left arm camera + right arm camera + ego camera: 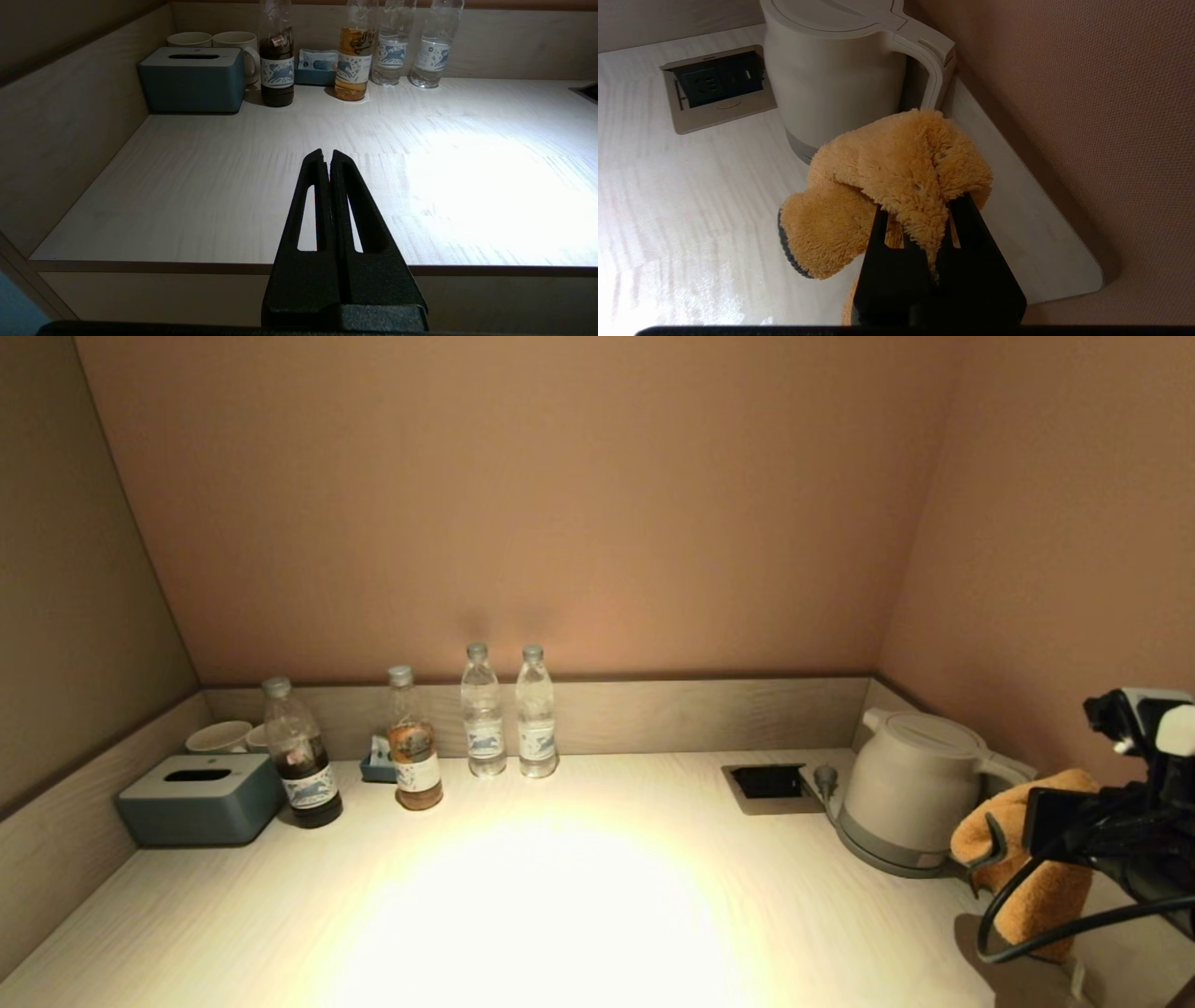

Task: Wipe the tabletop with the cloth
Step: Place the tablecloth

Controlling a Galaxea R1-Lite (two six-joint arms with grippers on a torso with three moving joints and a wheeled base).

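right gripper (924, 219) pinches cloth (896, 186) mid-fold, clear above tabletop (691, 186) | cloth soft, light, floppy; corners droop below fingers | left gripper (327, 156) closed, empty, parked

Kettle (910, 793) at right; four bottles (509, 714), tissue box (196, 798) (mugs (219, 735) behind) left.

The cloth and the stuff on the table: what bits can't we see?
- Cloth: right gripper, shut on it, hides its pinched fold in the right wrist view.
- Cups: partly behind the tissue box, head view.
- Bottle tops: cut off in the left wrist view.
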